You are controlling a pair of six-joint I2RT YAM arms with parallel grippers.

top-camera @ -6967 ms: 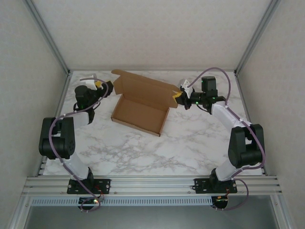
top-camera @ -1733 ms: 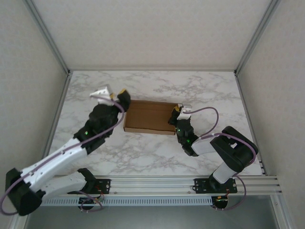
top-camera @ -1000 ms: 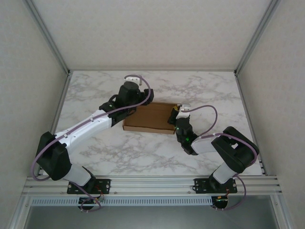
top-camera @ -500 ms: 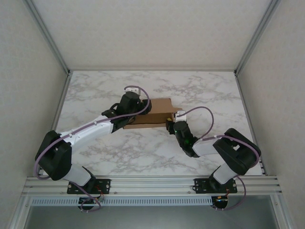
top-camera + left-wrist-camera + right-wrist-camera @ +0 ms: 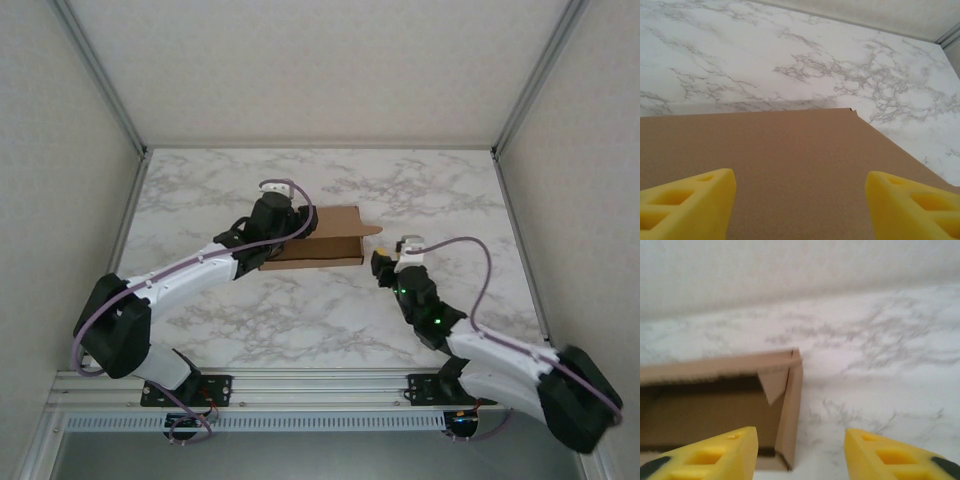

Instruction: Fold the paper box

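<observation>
The paper box [image 5: 330, 236] is a shallow brown cardboard mailer lying in the middle of the marble table, its lid only partly folded down and a small tab [image 5: 372, 231] sticking out at its right end. My left gripper [image 5: 300, 224] is over the box's left part. In the left wrist view its yellow fingers stand open above the flat lid [image 5: 790, 150], my left gripper [image 5: 800, 200] holding nothing. My right gripper [image 5: 384, 263] is open, a little off the box's right end. The right wrist view shows my right gripper [image 5: 800, 450] facing that end wall [image 5: 792, 405], with a triangular flap [image 5: 771, 387] hanging inside under the slightly raised lid.
Marble tabletop [image 5: 450, 190] extends behind and to the right of the box. Aluminium posts and pale enclosure walls border it on three sides. A metal rail [image 5: 320, 385] with both arm bases runs along the near edge.
My right gripper has opened, let go of the box's right end and drawn back to the right. The left gripper has moved across to over the lid, and the box has turned square and shifted slightly right.
</observation>
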